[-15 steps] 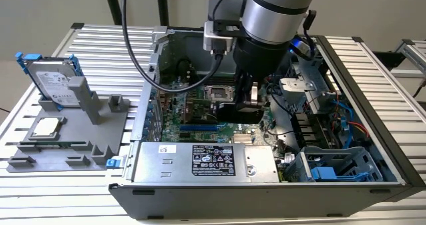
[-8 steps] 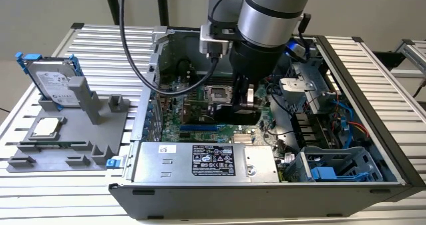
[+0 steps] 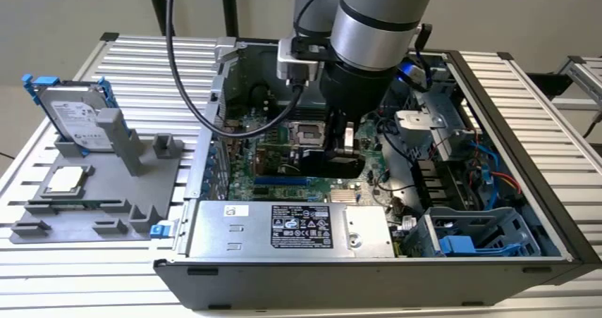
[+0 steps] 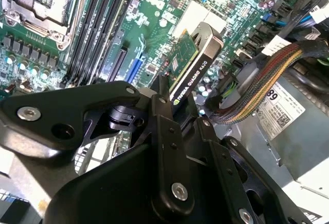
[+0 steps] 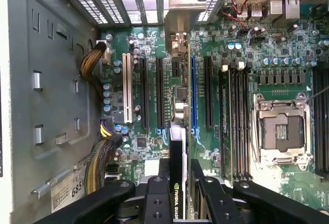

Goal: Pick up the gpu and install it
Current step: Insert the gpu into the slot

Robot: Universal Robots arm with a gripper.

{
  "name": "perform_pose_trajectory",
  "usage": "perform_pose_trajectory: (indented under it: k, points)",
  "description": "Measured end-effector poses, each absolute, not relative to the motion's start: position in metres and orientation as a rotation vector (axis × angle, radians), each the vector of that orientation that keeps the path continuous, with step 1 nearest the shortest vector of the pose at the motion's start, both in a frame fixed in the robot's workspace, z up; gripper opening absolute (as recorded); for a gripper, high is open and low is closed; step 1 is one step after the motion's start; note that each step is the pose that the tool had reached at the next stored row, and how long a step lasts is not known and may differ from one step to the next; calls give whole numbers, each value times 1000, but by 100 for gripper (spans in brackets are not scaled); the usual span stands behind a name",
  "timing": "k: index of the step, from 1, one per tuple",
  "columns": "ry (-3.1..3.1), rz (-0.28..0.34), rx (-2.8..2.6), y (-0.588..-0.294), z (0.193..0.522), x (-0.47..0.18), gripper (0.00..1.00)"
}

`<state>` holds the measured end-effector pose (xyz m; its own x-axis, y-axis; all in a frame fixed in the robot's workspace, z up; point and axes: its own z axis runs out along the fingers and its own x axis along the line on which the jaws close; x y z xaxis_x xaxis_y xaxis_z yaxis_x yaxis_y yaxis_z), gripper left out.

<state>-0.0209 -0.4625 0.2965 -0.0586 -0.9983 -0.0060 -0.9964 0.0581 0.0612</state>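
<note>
The pincer is closed on the gpu, holding it edge-down so it lines up with the motherboard slots just below.

the pincer is clamped on the gpu, its two black fingers pressing either face of the card, which stands on edge above the motherboard. the card's far end points toward twelve o'clock, running alongside the blue slot. the empty cpu socket lies at three o'clock of the card, the braided cable bundle at nine o'clock.
</note>
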Motion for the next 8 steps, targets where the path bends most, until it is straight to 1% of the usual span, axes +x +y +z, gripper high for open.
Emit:
perform_pose_trajectory:
  k: [8]
  points:
    - [-2247,-74,2141,-457,292,-25,0]
